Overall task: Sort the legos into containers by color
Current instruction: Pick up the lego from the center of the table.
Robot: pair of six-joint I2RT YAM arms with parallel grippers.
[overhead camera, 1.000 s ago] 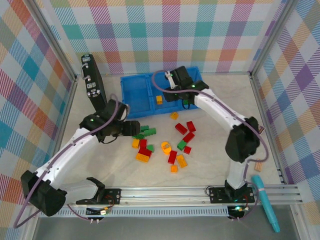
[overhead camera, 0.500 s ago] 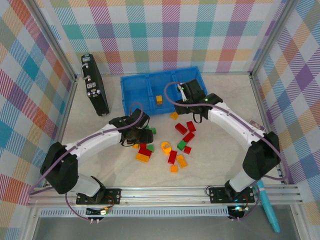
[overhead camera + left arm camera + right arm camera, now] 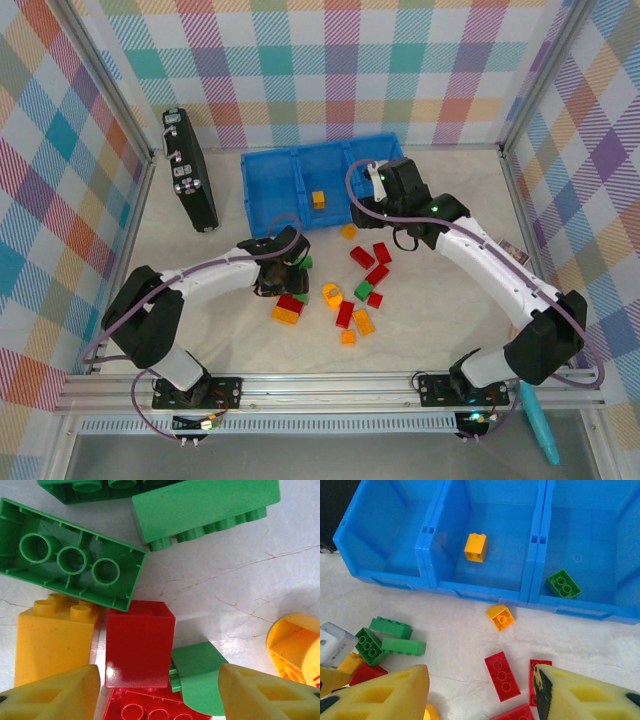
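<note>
Well to the left of the blue tray (image 3: 270,190): a black flat device (image 3: 188,170), long, rectangular and matte.

Just off the tray's near side, toward its left end: the left gripper (image 3: 157,690), blunt yellow wedge fingers (image 3: 55,695) spread wide, clamping nothing, straddling a glossy red square brick (image 3: 139,642) and a small green piece (image 3: 197,675). On the tray side of that red brick: a long green brick (image 3: 70,562) (hollow side up, three round tubes showing) and a second green brick (image 3: 205,510) tipped on its side, studs in a row. Just beside the red one: an orange-yellow studded brick (image 3: 52,637). Underneath it all: a pale marbled tabletop (image 3: 240,590), smooth, crossed by fine dark veins.

The tray itself: smooth moulded plastic, three open-top bins in a row, parted by thin walls. In the middle bin, one orange-yellow cube brick (image 3: 475,547). In the right bin, one green binned brick (image 3: 563,584), askew to the walls. Just outside the tray's near wall, in front of the divider between those two bins: a loose orange-yellow brick (image 3: 500,617). Farther out from that wall: flat red bricks (image 3: 502,676), rings showing.

Raised over the table on the tray's near side: the right gripper (image 3: 480,680), same yellow wedges, held wide apart, nothing between them.

Far off the tray's near right corner, past the metal rail (image 3: 350,385): a teal pen-shaped tool (image 3: 535,415).
</note>
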